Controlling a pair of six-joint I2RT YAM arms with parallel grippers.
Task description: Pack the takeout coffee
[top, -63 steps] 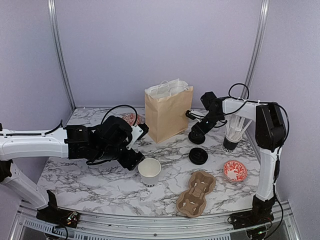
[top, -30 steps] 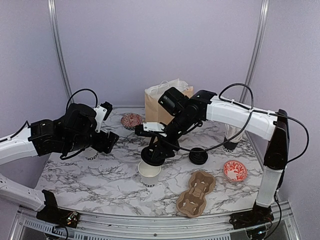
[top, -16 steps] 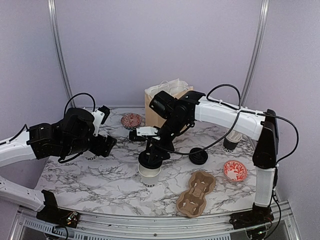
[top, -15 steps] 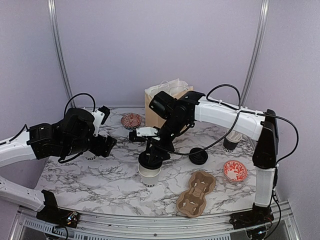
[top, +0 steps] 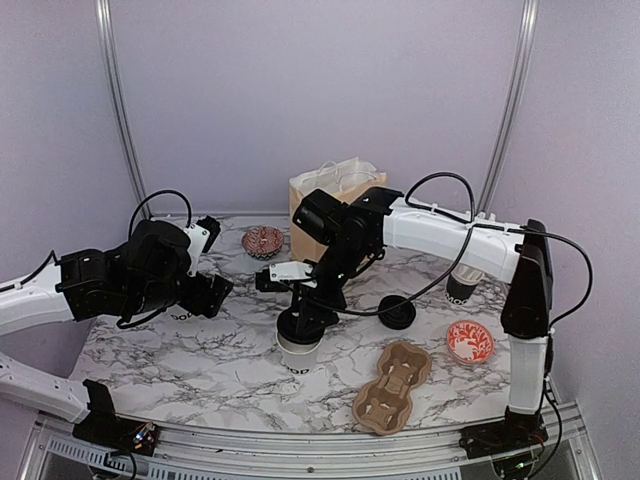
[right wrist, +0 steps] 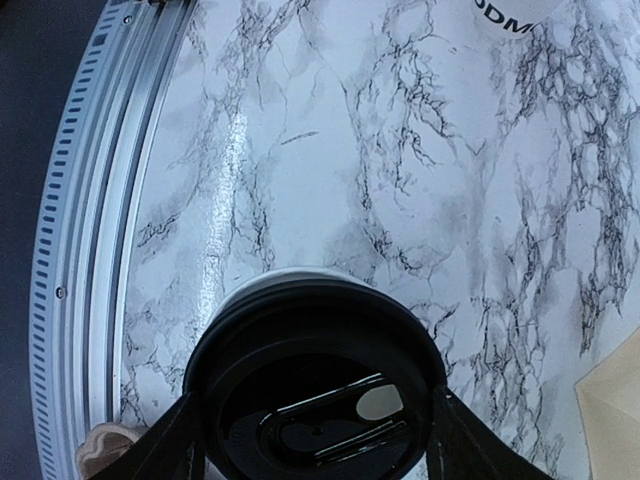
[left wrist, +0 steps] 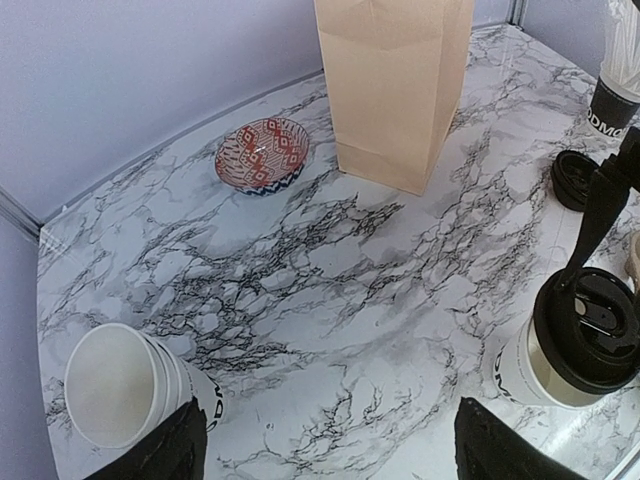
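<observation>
- Now down: noted black lid (left wrist: 588, 330) sitting on top of the white cup (left wrist: 520, 368) at table centre, where two seconds back the cup stood open with nothing over it.
- Traced lid's path: up beside the paper bag (top: 335, 220) first, then swung across over the cup, then lowered in the last second until contact or very near it.
- Right gripper (right wrist: 315, 440) clamped on the lid, a finger on each side of its edge; no release yet.
- Spotted a thin white crescent of cup rim past the lid's far-left edge in the right wrist view; cannot tell whether fully snapped on or merely resting, possibly a shade off-centre.
- Left gripper (left wrist: 325, 445) pulled away from the cup to the left side of the table; fingers spread wide, holding nothing, hovering near the stacked white cups (left wrist: 125, 385) standing upright.
- Meaning for the task, as a judgement: capping step close to finished for this one cup; likely needs a press down to seat the lid before letting go.
- Not yet packed: cup on bare marble, well apart from the bag, with the pulp carrier (top: 392, 385) vacant just to its right.
- Logged a spare lid (top: 397, 312) flat on the table to the right of the cup.
</observation>
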